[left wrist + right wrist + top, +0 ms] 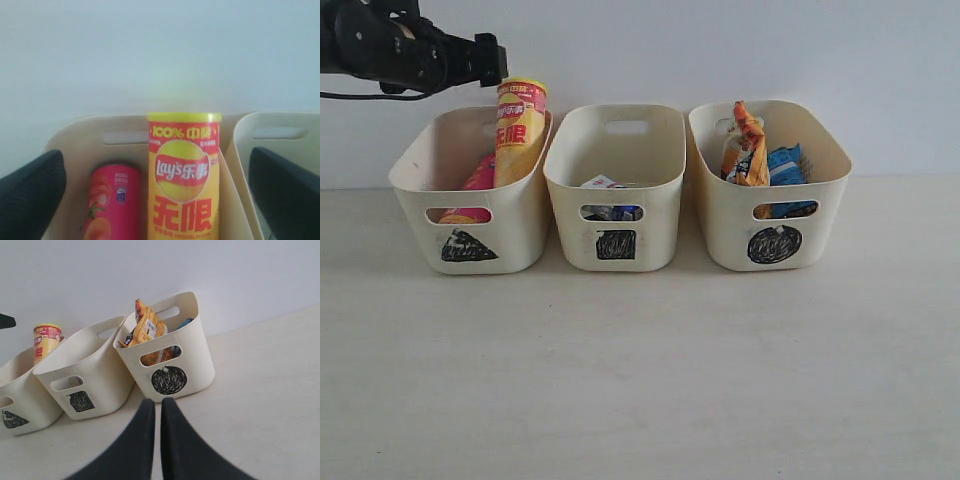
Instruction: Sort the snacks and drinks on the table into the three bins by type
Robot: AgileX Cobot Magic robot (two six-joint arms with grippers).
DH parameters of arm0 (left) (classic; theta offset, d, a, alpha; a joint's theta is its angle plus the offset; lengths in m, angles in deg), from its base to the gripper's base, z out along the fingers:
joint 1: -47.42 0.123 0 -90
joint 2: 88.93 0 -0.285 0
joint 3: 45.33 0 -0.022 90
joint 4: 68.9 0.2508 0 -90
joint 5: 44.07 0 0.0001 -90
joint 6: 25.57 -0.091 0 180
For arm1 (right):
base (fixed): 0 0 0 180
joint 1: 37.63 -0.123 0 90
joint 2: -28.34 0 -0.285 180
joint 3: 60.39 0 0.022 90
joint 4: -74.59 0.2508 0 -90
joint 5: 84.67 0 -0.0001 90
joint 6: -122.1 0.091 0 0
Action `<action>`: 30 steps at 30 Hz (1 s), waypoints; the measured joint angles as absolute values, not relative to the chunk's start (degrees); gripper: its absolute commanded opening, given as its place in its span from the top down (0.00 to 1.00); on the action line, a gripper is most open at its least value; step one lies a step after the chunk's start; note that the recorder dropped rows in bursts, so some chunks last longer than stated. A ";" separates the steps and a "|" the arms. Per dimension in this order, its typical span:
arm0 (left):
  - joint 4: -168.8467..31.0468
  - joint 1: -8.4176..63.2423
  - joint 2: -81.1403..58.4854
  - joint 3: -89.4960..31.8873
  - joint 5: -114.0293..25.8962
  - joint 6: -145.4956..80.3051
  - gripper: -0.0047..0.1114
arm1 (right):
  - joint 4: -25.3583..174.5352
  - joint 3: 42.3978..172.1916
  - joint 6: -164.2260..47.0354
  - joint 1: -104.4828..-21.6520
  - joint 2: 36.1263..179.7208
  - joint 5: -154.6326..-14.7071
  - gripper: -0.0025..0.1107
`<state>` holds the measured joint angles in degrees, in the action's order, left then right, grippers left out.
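My left pincer (155,152) spread wide, holding nothing, at ten o'clock of the yellow-and-red Lay's tube (520,135), tube upright in the triangle bin (415,200), nine o'clock of the square bin (565,175), my right pincer (157,402) closed, empty

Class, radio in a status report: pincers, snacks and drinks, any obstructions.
Left pincer open above triangle bin; right pincer shut. Chip tubes in triangle bin, cartons in square bin, bags in circle bin. No obstruction seen.

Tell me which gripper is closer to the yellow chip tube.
Left. The left gripper hangs open beside the top of the yellow chip tube; the right gripper is shut, well away, over the table before the circle bin.
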<state>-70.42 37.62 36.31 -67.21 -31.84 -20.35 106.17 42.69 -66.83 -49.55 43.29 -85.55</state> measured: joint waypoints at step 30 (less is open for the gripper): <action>-76.23 37.62 14.09 -69.56 -6.86 -18.41 0.92 | 105.05 42.69 -71.96 -49.55 43.29 -85.44 0.97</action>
